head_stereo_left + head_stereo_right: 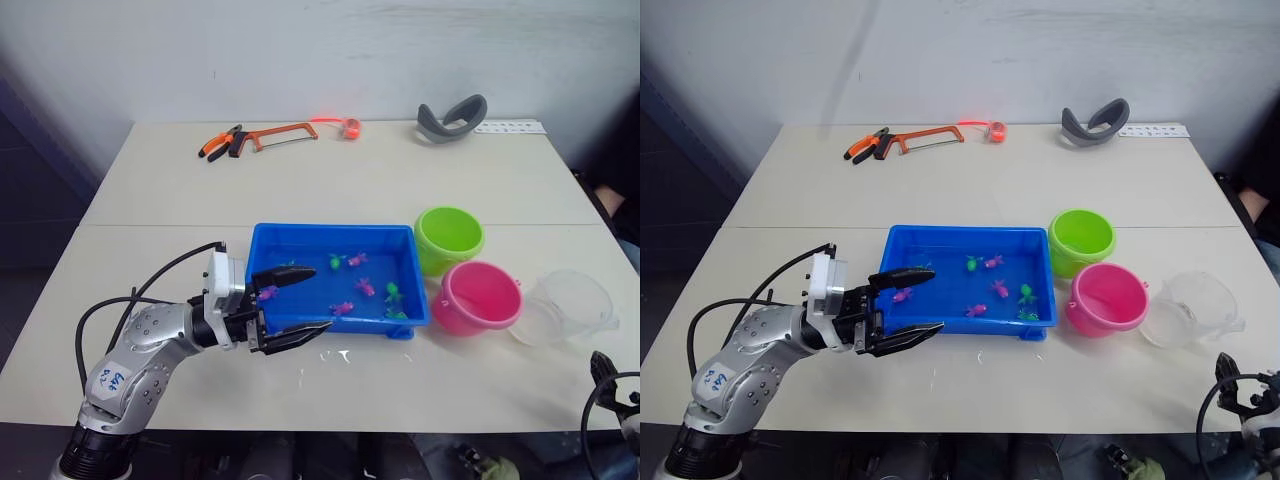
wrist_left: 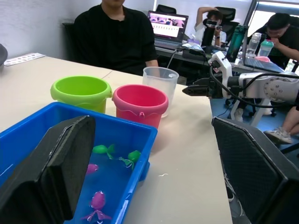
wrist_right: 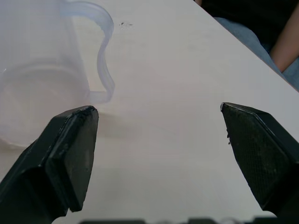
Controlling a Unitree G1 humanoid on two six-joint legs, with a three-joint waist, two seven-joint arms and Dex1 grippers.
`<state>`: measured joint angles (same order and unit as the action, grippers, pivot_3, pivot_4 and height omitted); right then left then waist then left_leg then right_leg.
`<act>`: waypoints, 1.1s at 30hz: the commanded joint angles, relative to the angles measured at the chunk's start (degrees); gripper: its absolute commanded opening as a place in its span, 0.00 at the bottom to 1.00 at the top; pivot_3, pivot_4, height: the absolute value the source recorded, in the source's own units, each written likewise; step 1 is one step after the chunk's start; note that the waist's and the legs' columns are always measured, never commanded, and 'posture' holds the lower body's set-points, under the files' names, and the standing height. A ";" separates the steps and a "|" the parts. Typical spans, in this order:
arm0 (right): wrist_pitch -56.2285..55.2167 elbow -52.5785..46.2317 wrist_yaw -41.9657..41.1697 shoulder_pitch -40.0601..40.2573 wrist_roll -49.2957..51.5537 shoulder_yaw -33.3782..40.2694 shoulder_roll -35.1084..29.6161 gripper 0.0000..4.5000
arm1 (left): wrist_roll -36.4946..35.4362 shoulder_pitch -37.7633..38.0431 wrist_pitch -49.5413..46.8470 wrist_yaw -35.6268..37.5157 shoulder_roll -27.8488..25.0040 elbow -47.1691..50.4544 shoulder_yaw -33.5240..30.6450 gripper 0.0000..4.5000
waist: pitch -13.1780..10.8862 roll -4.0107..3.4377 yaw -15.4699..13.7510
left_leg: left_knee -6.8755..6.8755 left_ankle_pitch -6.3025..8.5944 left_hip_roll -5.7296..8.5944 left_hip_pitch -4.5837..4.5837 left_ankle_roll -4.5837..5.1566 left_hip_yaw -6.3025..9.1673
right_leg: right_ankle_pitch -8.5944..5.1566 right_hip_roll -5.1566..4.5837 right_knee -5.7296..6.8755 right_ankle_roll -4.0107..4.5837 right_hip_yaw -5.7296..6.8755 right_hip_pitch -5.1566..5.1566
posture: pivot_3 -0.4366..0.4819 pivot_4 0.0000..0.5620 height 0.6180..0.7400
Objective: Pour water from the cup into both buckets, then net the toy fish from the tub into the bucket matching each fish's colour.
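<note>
The blue tub [image 1: 330,231] sits mid-table with several tiny pink and green toy fish [image 1: 364,286] in it. My left gripper [image 1: 320,297] is open at the tub's front left corner, one finger over the rim and one outside the front wall. Right of the tub stand the lime green bucket [image 1: 449,237] and, nearer to me, the pink bucket [image 1: 477,297]. The clear cup [image 1: 565,305] stands upright right of the pink bucket. My right gripper [image 3: 159,112] is open low over the table just short of the cup [image 3: 37,93], holding nothing.
An orange hacksaw [image 1: 275,135], pliers [image 1: 220,147], an orange roll [image 1: 350,127] and a grey curved band [image 1: 452,120] lie along the far edge. A person in black [image 2: 117,32] sits at the table's right side. Small drops [image 1: 340,355] lie before the tub.
</note>
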<state>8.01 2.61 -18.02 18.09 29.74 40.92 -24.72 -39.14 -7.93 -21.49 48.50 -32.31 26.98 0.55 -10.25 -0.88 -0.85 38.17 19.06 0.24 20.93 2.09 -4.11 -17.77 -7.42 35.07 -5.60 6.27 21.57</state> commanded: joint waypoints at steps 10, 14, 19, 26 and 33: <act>-3.07 4.01 -2.53 -4.46 -0.86 0.36 -0.71 1.00 | 0.45 1.01 0.90 0.02 -0.45 2.00 -2.13 0.96 | 0.01 -0.01 -0.35 | 0.02 -0.05 0.01 0.02 0.03 0.00 | 0.03 0.00 -0.02 -0.05 0.00 -0.02 | 0.48 0.27 1.00; -3.87 5.58 -2.46 -6.13 -1.45 0.38 -0.91 1.00 | 0.89 0.76 1.20 -0.23 -0.01 1.79 -1.81 0.96 | 0.01 -0.01 -0.33 | 0.01 -0.05 0.01 0.02 0.02 0.00 | 0.03 0.00 -0.02 -0.05 0.00 -0.02 | 0.48 0.27 1.00; -5.64 10.06 -2.23 -9.97 -3.01 0.19 -2.17 1.00 | 1.13 0.11 1.27 -0.53 0.50 1.44 -1.81 0.96 | 0.00 -0.01 -0.29 | 0.01 -0.05 0.01 0.02 0.02 -0.01 | 0.03 0.00 -0.03 -0.05 0.01 -0.02 | 0.48 0.27 1.00; -8.14 16.57 -4.97 -15.29 -3.80 -1.46 -3.53 1.00 | -0.70 -1.16 0.29 -0.24 0.84 1.22 -2.77 0.96 | 0.00 -0.01 -0.23 | 0.01 -0.08 0.01 0.02 -0.02 0.00 | 0.03 0.02 -0.02 -0.05 0.02 -0.02 | 0.48 0.27 1.00; -9.24 19.52 -9.10 -17.80 -2.96 -2.35 -4.21 0.88 | -0.30 -1.65 0.68 0.59 0.66 0.55 -3.08 1.00 | 0.00 -0.01 -0.19 | 0.02 -0.11 0.01 0.02 -0.01 -0.01 | 0.03 0.02 -0.03 -0.05 0.03 -0.02 | 0.48 0.27 1.00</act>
<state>0.65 22.40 -25.91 0.57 25.99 38.37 -27.72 -38.75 -8.75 -21.39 48.59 -31.58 26.33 -1.40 -10.25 -0.89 -1.05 38.19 18.95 0.24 20.96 2.08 -4.11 -17.74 -7.40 35.05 -5.65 6.30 21.54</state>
